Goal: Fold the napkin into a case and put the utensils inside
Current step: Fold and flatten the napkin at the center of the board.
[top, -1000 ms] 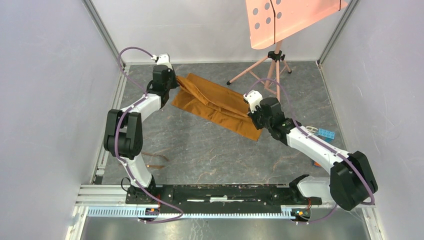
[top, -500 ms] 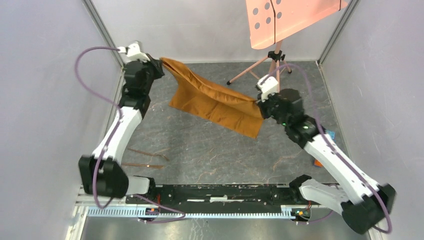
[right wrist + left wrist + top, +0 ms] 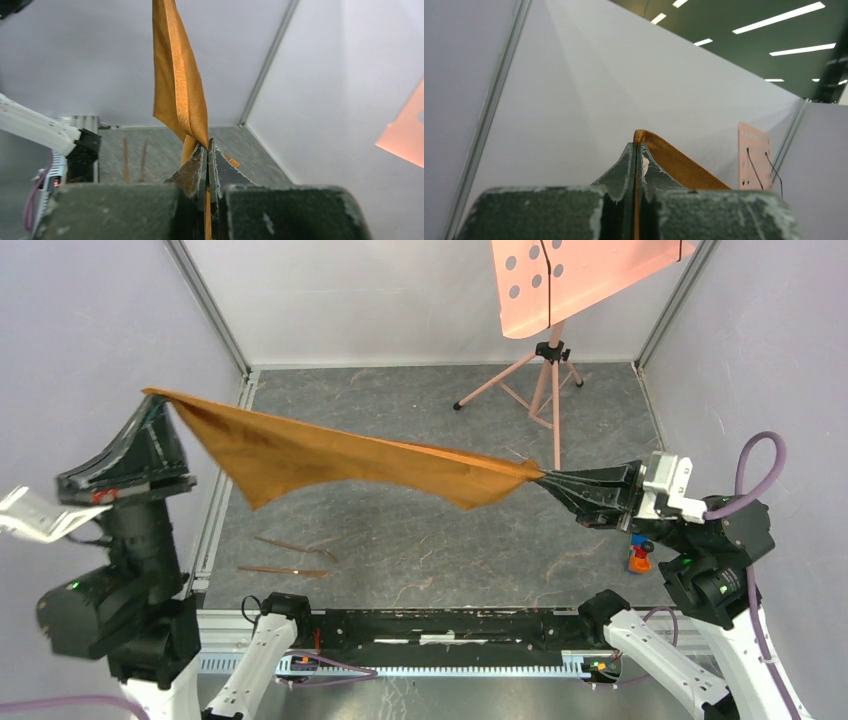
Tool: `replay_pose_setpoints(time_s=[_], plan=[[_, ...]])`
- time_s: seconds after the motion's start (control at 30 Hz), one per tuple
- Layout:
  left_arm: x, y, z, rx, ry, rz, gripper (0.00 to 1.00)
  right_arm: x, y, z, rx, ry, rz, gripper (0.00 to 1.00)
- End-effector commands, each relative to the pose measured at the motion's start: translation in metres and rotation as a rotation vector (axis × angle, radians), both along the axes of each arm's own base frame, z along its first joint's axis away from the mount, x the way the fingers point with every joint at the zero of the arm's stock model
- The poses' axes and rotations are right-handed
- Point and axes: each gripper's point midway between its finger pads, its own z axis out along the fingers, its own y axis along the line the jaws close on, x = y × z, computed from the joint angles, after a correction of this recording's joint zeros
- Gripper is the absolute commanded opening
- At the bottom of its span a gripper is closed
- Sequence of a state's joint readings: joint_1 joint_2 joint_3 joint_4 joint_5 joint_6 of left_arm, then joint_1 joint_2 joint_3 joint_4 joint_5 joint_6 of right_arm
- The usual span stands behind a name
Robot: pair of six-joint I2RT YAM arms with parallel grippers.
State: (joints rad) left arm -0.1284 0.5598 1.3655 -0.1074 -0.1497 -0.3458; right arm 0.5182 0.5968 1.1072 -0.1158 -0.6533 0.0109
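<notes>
**Napkin stretched in the air between both claws**

The napkin (image 3: 330, 455) hangs well above the table (image 3: 430, 540). One corner is clenched in the left claw (image 3: 152, 397) and the opposite end in the right claw (image 3: 545, 478), with the cloth sagging between them. To fold well, lower both ends evenly, hold the span taut, and lay it flat clear of the utensils (image 3: 290, 555), which lie on the table below

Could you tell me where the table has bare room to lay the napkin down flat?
The middle of the table is bare, bordered by the utensils near left and the tripod far right; the napkin hangs above it. Crowded: near right, by the toy blocks.
</notes>
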Motion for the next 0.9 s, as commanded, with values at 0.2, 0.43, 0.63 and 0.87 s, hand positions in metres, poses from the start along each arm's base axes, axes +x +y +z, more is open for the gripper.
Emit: replay_pose_setpoints(time_s=[0.2, 0.43, 0.63, 0.87], plan=[[0.056, -0.007, -0.027, 0.074, 0.154, 0.023, 0.02, 0.022, -0.015, 0.003, 0.080, 0.075, -0.147, 0.00], [0.151, -0.029, -0.076, 0.108, 0.300, -0.032, 0.02, 0.118, -0.068, -0.081, 0.072, 0.311, -0.690, 0.00], [0.238, -0.057, -0.140, 0.100, 0.489, -0.141, 0.02, 0.168, -0.086, -0.171, -0.029, 0.413, -0.938, 0.00], [0.324, -0.084, -0.237, 0.098, 0.659, -0.236, 0.02, 0.203, -0.097, -0.231, -0.166, 0.426, -1.095, 0.00]])
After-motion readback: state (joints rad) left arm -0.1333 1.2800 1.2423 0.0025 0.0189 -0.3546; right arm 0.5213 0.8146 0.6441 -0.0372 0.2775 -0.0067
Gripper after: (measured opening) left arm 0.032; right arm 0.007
